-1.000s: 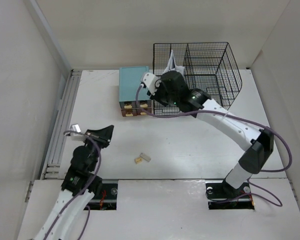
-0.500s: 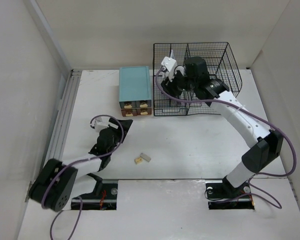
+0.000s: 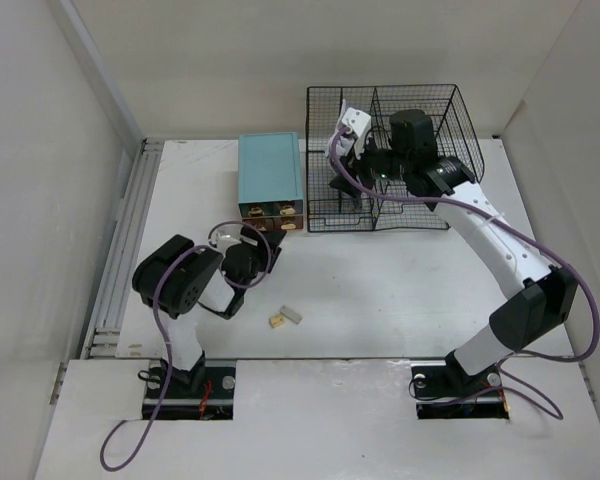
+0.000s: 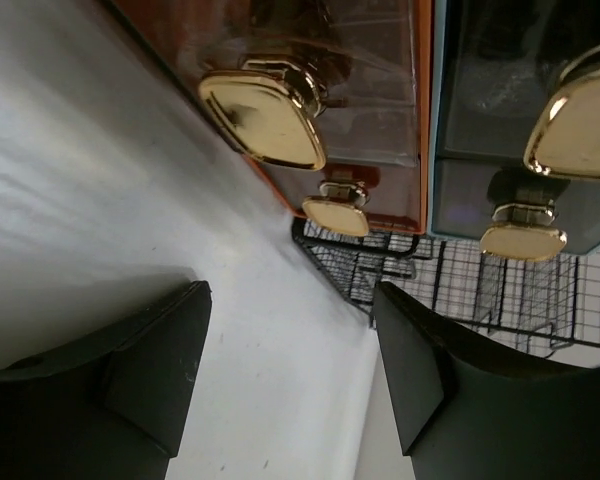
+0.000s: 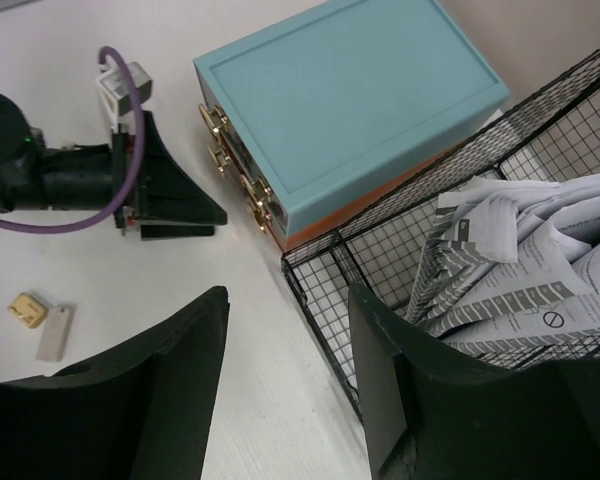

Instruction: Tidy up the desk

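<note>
The white desk (image 3: 400,285) carries a teal drawer box (image 3: 270,170) with gold knobs (image 4: 265,115) at the back middle. My left gripper (image 3: 258,243) lies low on the desk just in front of the box's drawers, open, with nothing between its fingers (image 4: 150,375). My right gripper (image 3: 342,182) hangs over the front left corner of the black wire rack (image 3: 410,150), open and empty. Folded printed papers (image 5: 525,265) stand inside the rack. In the right wrist view the drawer box (image 5: 350,90) is ahead, and the left gripper (image 5: 170,195) points at its knobs.
A small tan piece (image 3: 276,321) and a grey piece (image 3: 292,314) lie side by side on the desk near the front middle. A metal rail (image 3: 120,250) runs along the left edge. White walls enclose the desk on three sides.
My left arm has swung from the front left up to the drawer fronts and its jaws have opened. My right gripper has moved slightly rightward over the rack.
</note>
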Robot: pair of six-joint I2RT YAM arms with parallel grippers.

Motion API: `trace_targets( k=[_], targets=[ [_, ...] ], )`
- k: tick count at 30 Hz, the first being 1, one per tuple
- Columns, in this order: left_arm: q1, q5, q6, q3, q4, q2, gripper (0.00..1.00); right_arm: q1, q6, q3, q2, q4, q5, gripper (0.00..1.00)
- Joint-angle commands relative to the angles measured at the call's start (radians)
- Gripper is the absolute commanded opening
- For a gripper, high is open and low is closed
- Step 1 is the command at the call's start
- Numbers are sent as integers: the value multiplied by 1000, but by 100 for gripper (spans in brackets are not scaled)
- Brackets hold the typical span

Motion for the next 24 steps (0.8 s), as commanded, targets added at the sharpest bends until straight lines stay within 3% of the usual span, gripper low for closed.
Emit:
trace_targets(
  k=[1,9,12,15,19,24],
  targets=[
    [-16,-25,-35,32,263,79,64,-5,11,-13,-38,51,-58,57],
    [-25,-89,-74,136,276,186,64,-5,11,-31,-38,51,-78,57],
    [-25,-101,-84,164,260,206,54,-5,11,-40,-38,60,-87,57],
    [-25,-112,-85,175,251,217,34,-5,11,-40,-47,60,-87,57],
    [-25,-134,-95,175,251,217,16,-5,11,-40,-47,60,-96,57],
    [-34,-124,-95,132,308,217,1,-5,11,-60,-47,60,-108,57]
  ],
)
